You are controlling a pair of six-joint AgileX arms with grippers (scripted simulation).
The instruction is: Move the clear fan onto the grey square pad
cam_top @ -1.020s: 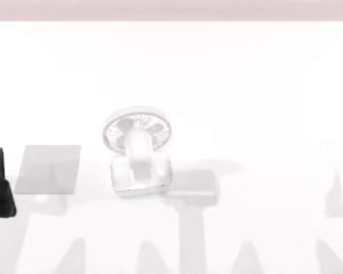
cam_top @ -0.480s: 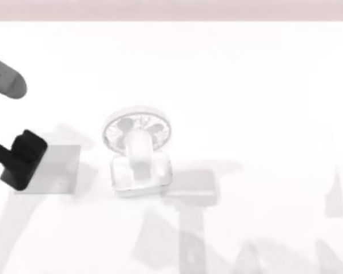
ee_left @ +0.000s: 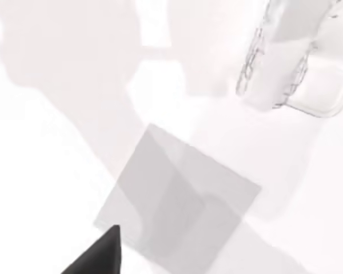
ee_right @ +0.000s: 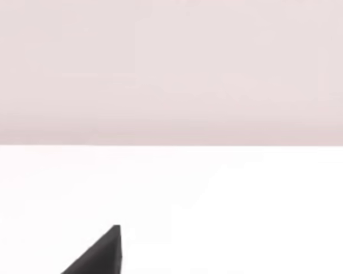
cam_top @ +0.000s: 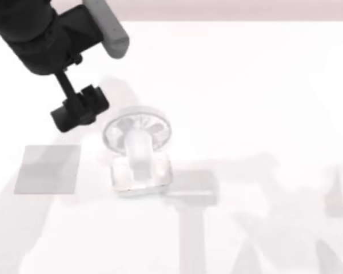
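Left gripper (cam_top: 80, 108) swung up from table's left edge, across pad (cam_top: 47, 169), and hung just beside fan (cam_top: 138, 149) head, on its left. Couldn't tell whether jaws were parted or closed. Fan hadn't budged: upright near centre, right of pad, apart from it. Approach only, no grasp yet. Right arm parked out of top view.

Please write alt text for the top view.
The left gripper hangs above the table beside the fan, touching nothing. The fan stands mid-table; the bare grey pad lies to its left.
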